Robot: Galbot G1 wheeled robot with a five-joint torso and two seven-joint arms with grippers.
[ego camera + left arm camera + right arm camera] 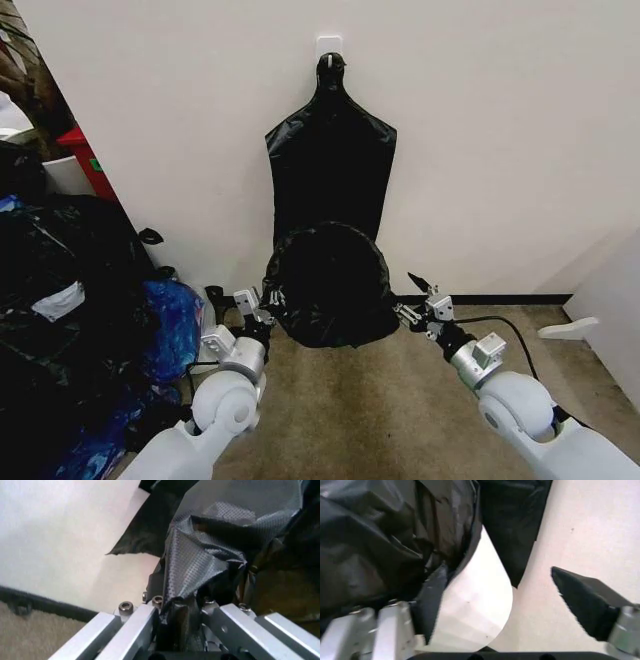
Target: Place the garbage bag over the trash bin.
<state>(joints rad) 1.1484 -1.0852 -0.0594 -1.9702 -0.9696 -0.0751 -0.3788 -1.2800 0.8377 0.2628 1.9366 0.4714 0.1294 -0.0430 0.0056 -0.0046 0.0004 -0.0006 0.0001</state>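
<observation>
Nearest, both white arms reach forward over the tan carpet, elbows low. The left gripper is pinched closed on the left edge of the garbage bag; the left wrist view shows crinkled, finely dimpled black film bunched between its metal fingers. The right gripper stands wide apart at the bag's right edge, one black pad clear of the plastic and the other finger against it, gripping nothing. The glossy bag is draped round and dome-like over the trash bin, whose cream wall shows under the black hem. A heap of stuffed black bags and a blue bag crowd the left. Behind, a flat black bag hangs from a wall hook on the white wall.
</observation>
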